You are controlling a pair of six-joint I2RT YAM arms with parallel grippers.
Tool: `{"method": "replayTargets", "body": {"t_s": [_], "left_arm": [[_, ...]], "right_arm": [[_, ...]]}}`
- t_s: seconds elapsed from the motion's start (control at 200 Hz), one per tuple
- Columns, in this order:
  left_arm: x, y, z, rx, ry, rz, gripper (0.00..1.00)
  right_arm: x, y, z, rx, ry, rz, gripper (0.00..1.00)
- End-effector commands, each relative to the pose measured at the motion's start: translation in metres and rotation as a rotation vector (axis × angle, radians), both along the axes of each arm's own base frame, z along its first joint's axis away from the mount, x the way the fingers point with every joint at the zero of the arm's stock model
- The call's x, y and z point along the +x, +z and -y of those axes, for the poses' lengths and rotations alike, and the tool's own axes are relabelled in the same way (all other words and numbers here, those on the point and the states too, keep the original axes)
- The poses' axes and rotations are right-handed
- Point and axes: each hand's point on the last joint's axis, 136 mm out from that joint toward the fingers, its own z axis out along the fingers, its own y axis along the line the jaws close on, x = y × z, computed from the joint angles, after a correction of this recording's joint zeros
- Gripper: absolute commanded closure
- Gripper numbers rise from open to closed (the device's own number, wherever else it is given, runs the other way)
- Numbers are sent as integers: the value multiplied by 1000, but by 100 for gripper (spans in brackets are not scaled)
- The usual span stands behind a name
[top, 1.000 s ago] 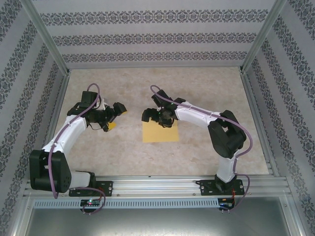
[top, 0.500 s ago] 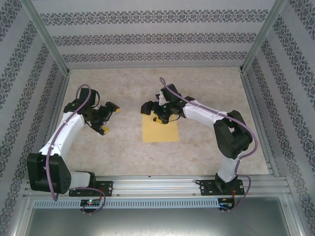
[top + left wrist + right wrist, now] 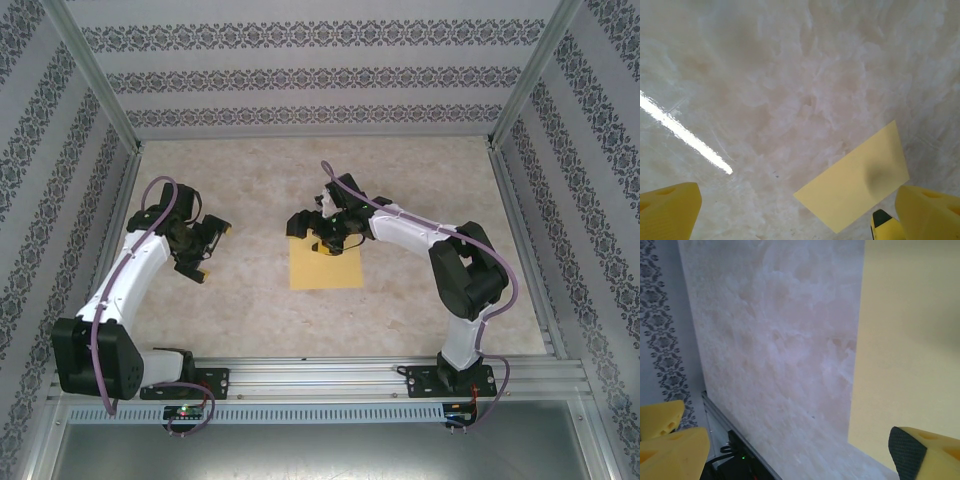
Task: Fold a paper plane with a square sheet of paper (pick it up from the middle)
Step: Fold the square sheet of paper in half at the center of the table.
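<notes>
Your flat, square, yellow-orange sheet of paper [image 3: 325, 268] lies near the middle of the pale marbled tabletop [image 3: 420, 180]. You have the right jaws spread wide apart over the sheet's far edge, gripping nothing. The left jaws stand wide apart too, empty, well off to the sheet's left above bare tabletop.

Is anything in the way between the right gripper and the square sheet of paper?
Nothing visible. The right gripper is open over the far edge of the square sheet of paper, which lies flat and uncovered on the table.
</notes>
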Motion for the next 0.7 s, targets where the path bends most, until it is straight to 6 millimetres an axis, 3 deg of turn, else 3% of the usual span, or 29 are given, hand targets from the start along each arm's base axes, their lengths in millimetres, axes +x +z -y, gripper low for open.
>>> {"method": "replayTargets", "body": {"t_s": [0.0, 0.14, 0.21, 0.405, 0.694], "left_arm": [[-5, -6, -2, 35, -40, -25, 0], [2, -6, 3, 24, -99, 26, 0], [1, -7, 2, 28, -97, 18, 0], [0, -14, 6, 15, -132, -1, 0], [2, -15, 10, 0, -165, 31, 0]], "right_arm": [[3, -12, 22, -205, -1, 53, 5], [8, -24, 57, -581, -30, 120, 3], [10, -25, 62, -680, -32, 146, 2], [13, -32, 59, -802, -42, 182, 2], [10, -65, 56, -835, -32, 115, 2]]}}
